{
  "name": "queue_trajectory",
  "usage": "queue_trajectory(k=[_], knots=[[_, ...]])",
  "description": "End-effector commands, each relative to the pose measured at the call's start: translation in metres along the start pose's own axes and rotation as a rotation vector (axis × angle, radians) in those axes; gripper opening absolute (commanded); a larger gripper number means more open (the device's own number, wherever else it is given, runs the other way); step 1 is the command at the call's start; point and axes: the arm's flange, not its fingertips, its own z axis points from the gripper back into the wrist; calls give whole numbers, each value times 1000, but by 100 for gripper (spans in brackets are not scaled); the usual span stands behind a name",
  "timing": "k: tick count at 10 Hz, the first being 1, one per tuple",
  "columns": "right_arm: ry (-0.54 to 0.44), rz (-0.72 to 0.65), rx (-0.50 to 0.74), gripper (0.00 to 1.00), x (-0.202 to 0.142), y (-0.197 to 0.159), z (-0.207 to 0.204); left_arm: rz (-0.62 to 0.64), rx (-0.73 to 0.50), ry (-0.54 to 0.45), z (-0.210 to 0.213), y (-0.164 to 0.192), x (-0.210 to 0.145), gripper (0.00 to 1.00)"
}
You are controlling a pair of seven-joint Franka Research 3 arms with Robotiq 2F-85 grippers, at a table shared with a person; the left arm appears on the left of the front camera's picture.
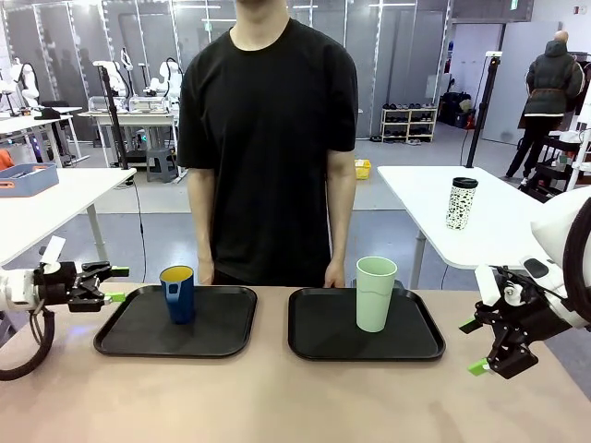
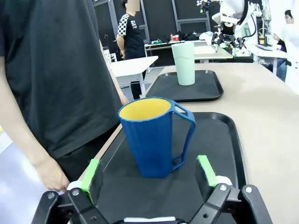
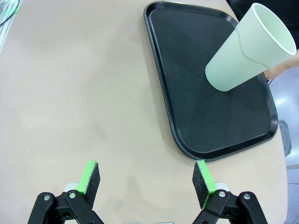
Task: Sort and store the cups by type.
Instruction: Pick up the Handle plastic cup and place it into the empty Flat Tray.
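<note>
A dark blue mug with a handle and yellow inside stands upright on the left black tray. The tall mint-green tumbler stands upright on the right black tray. My left gripper hovers open just left of the left tray. In the left wrist view the mug is a short way ahead of that gripper, handle to the picture's right. My right gripper is open beside the right tray's right edge. From the right wrist, the gripper is over bare table, with the tumbler and its tray farther off.
A person in a black shirt stands at the far table edge, with a hand behind the left tray and the other hand behind the right tray. A white speckled tumbler with a black lid stands on another table behind.
</note>
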Motion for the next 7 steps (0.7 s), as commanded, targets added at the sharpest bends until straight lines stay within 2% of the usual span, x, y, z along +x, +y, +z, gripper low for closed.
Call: queue_trajectory(k=[1, 4, 5, 6, 7], knots=[[-5, 5, -10, 100, -1, -1, -2, -44, 80, 59, 2, -21, 15, 100], [-5, 5, -10, 100, -1, -1, -2, -28, 143, 160, 9, -35, 38, 100], [-5, 5, -10, 100, -1, -1, -2, -32, 160, 160, 10, -36, 43, 100], [-5, 5, -10, 100, -1, -1, -2, -4, 87, 115, 17, -22, 28, 100], [-5, 5, -10, 100, -1, -1, -2, -4, 87, 115, 17, -22, 28, 100]])
